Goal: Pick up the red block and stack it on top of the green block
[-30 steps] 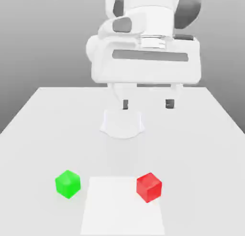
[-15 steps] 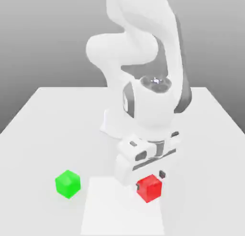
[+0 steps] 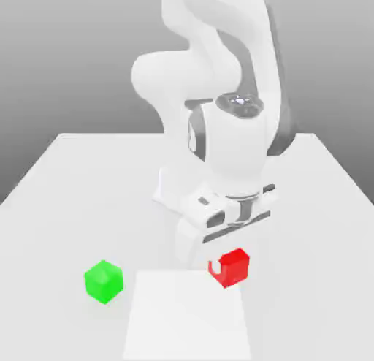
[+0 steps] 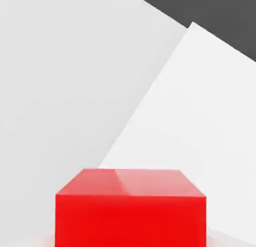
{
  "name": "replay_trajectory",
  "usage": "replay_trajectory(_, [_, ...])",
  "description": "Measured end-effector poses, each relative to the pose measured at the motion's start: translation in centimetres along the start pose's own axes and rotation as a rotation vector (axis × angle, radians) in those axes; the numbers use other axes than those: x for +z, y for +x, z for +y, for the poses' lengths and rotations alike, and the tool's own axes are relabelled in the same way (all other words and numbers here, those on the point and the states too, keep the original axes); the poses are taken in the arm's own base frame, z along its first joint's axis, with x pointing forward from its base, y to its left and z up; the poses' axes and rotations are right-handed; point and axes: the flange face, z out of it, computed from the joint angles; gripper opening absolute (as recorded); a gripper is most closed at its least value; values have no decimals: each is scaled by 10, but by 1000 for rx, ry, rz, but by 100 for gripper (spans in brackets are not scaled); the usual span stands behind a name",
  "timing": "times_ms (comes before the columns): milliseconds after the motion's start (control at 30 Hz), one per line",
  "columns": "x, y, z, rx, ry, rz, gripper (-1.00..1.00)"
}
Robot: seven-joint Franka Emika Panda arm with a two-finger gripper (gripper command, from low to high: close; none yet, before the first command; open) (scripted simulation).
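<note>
Exterior view: claw (image 3: 229, 262) clamped on red block (image 3: 234, 269)

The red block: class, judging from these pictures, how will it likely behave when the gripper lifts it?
The red block looks like a rigid cube with flat faces, so it probably won't roll or flex. Its glossy surface suggests it might slip in a weak grip. The gripper is shut on it, and its small size suggests it is light.

Red block (image 3: 232, 268) clamped in tool, green block (image 3: 103, 281) well apart
</note>
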Motion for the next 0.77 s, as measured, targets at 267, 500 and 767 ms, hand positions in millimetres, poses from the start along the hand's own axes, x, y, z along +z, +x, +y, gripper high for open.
replay_trajectory(267, [-20, 39, 126, 662, -6, 3, -100])
replay_trajectory(500, [-18, 41, 205, 1093, 5, -5, -100])
replay_trajectory(767, [29, 40, 208, 1110, 5, -5, 100])
